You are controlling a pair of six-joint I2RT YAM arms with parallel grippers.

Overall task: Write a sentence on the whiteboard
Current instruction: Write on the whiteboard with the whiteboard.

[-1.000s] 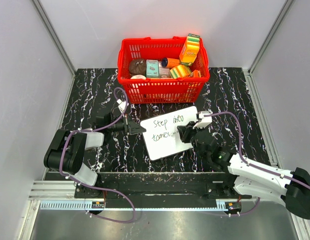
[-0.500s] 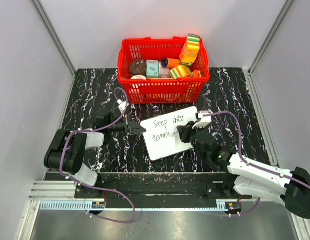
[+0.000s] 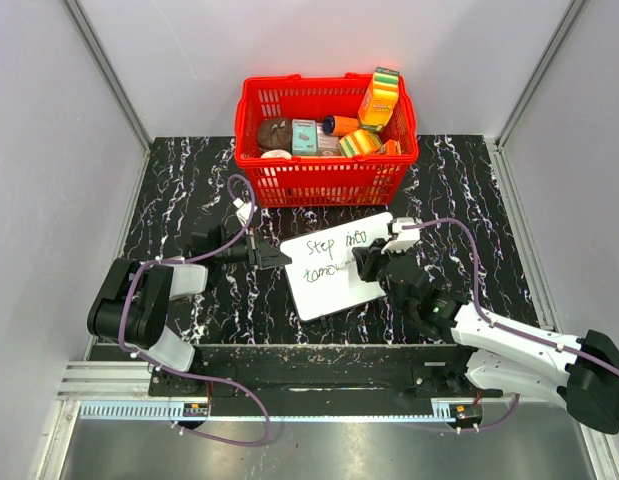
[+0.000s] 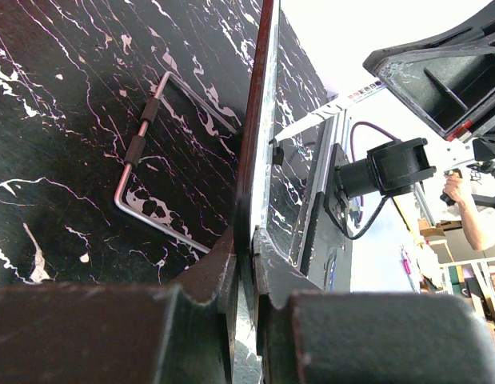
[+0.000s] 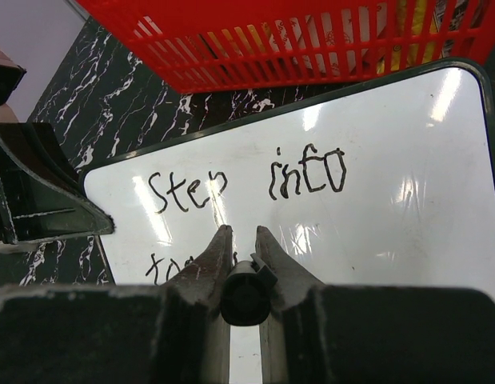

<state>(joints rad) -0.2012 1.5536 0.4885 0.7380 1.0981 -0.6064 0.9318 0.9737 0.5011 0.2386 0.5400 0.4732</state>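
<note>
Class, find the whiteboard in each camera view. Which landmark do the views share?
Top external: the whiteboard lies at centre, in front of the red basket.
Left wrist: edge-on, a thin strip rising from the left gripper.
Right wrist: fills the middle, writing showing.
Shared landmark: the black marbled table.
</note>
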